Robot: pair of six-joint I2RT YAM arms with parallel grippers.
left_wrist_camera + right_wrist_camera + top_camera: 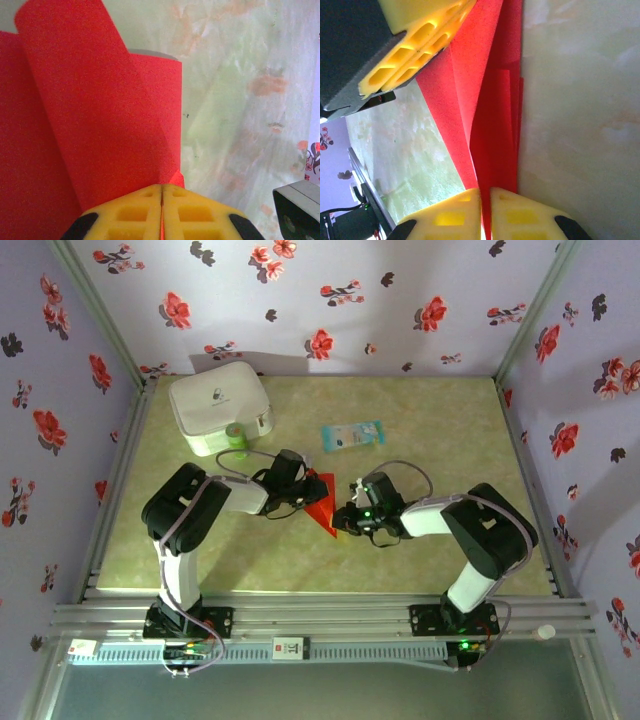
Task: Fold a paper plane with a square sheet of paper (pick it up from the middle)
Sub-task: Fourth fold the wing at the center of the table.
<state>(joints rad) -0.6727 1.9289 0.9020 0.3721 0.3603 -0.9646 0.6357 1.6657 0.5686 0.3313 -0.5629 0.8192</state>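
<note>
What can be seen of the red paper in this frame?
The red paper is thin, plain, bright red and matte. It is folded into overlapping layers, with a pointed triangular outline from above, and one flap curls up loosely. It sits at mid-table between the two arms. The left gripper pinches one edge between shut yellow pads, and the right gripper, close by, has the paper between its still partly open pads. Whether it rests on the table is unclear.
</note>
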